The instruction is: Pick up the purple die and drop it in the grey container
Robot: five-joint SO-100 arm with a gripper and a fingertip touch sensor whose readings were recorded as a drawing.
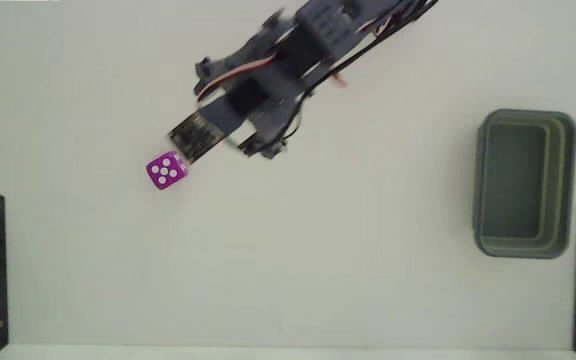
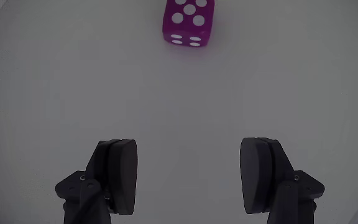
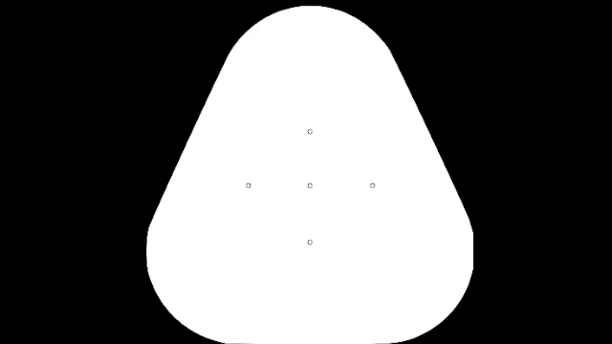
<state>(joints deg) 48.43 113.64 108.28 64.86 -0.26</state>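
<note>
In the wrist view, the two dark, rounded fingers (image 2: 120,174) of the gripper (image 2: 188,177) fill the lower part of the frame, set wide apart with nothing but bare white table (image 2: 179,106) between them. Beyond them, at the top centre of that frame, sits the small magenta-purple die (image 2: 188,22) with rounded corners and white pips: five on its upper face, four on the side facing the camera. It rests on the table, clear of both fingers.

In the fixed view the die (image 1: 167,170) lies left of centre, five pips up, just below and left of the arm's tip (image 1: 200,135), which reaches in from the top of the frame. At the right edge, well apart from the die, stands the grey-green rectangular plastic tub (image 1: 480,180) with rounded corners and a thick rim; its inside looks bare.
</note>
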